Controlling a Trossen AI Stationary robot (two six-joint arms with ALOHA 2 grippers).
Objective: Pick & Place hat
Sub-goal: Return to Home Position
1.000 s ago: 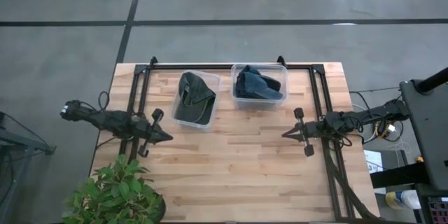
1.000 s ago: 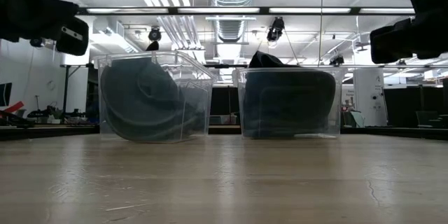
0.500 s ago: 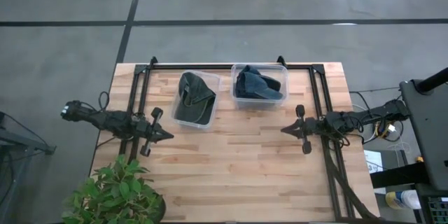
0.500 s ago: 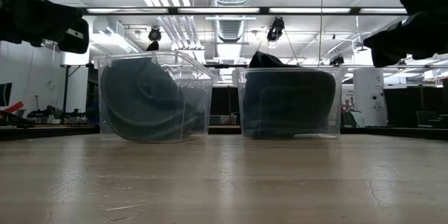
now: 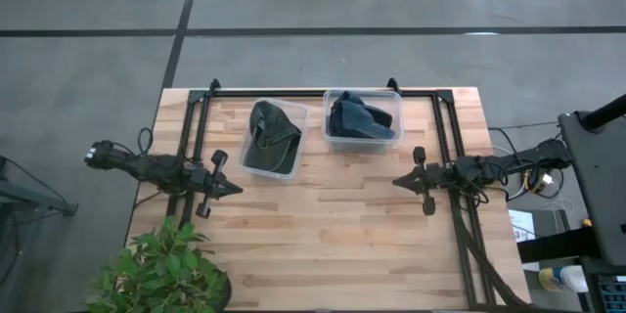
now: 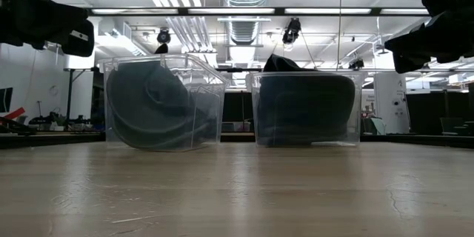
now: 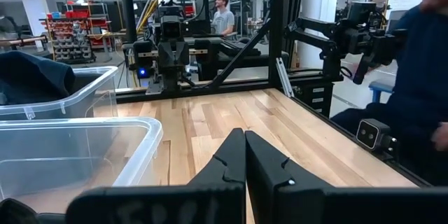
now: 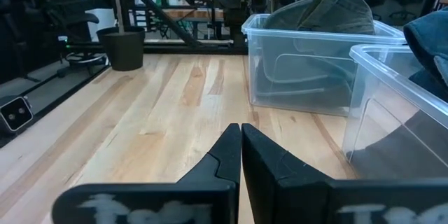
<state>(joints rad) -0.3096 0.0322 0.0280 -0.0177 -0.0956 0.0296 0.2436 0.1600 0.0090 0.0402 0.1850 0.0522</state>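
Jaws, left: pressed together with nothing between them. In its wrist view you see the left gripper (image 7: 244,134) taper to a single seam.
Jaws, right: likewise pressed together and empty. The right gripper (image 8: 241,127) shows the same closed seam.
Left gripper, place: over the left part of the table (image 5: 333,245), tip aimed across at the other arm. It sits to the near-left of the left bin (image 5: 277,177), not touching it.
Right gripper, place: over the right part, tip aimed left, to the near-right of the right bin (image 5: 362,146) and clear of it.
Green cap (image 5: 272,135): inside the left bin. Its long axis runs from the far edge toward the near edge, along the bin's length and slightly slanted. The crown rises above the rim. You cannot tell where the peak points.
Blue cap (image 5: 360,119): inside the right bin, bunched up. Its long axis lies across the table, left to right, with a hump above the rim. Peak direction cannot be told.
Bins: side by side at the far middle of the table, a narrow gap between them.
Plant (image 5: 161,274): at the near-left corner.
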